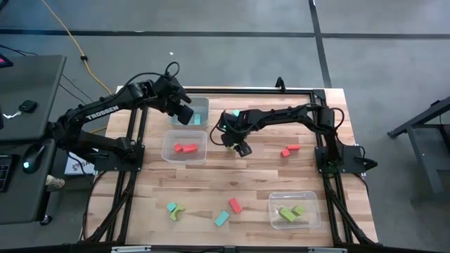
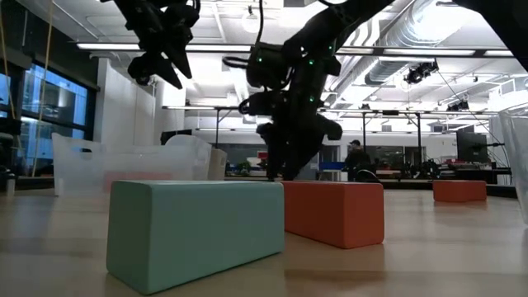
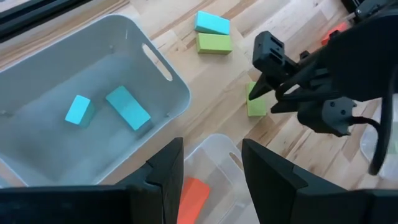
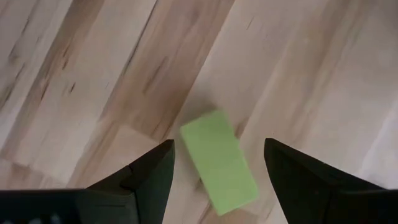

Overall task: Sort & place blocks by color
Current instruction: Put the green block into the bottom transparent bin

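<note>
A yellow-green block lies flat on the wooden table. My right gripper hangs over it, open and pointing down, with one finger on either side and a gap to each. This is near the table's middle. My left gripper is open with nothing between its fingers, above the far-left bins. Two cyan blocks lie in the far bin. A red block lies in the bin beneath my left fingers.
A cyan block and a green block lie beside the far bin. Loose blocks lie at the near edge and right of centre. A bin with green blocks stands near right.
</note>
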You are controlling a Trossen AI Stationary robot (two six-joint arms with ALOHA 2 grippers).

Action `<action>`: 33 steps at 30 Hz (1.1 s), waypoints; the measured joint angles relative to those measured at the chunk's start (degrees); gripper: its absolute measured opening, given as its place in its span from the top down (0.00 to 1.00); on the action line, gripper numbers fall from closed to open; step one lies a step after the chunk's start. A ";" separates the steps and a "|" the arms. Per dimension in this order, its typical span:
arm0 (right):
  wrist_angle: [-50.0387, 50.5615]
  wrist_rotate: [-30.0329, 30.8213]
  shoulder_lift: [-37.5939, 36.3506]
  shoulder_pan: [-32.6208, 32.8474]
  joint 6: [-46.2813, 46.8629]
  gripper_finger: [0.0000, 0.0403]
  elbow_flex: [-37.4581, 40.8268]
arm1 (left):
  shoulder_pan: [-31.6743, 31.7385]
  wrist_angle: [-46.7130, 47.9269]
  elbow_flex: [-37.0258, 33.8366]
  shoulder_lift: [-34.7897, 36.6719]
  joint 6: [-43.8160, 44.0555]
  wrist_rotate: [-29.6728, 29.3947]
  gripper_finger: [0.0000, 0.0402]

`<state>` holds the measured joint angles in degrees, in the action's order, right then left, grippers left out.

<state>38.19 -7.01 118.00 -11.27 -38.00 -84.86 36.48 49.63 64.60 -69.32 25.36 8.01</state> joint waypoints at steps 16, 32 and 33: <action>0.16 2.26 1.79 0.00 -0.55 0.42 0.02 | -0.14 0.00 0.00 -0.13 -0.53 -0.11 0.65; 0.47 2.00 3.39 -0.02 2.11 0.57 -0.24 | -0.12 0.00 0.00 -0.15 -1.55 -0.29 0.65; 0.47 1.95 3.41 -0.02 2.59 0.60 -0.24 | -0.12 0.02 0.00 -0.15 -1.53 -0.30 0.65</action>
<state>38.65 -5.07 121.40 -11.29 -35.41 -85.10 36.36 49.64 64.60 -69.47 23.83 7.71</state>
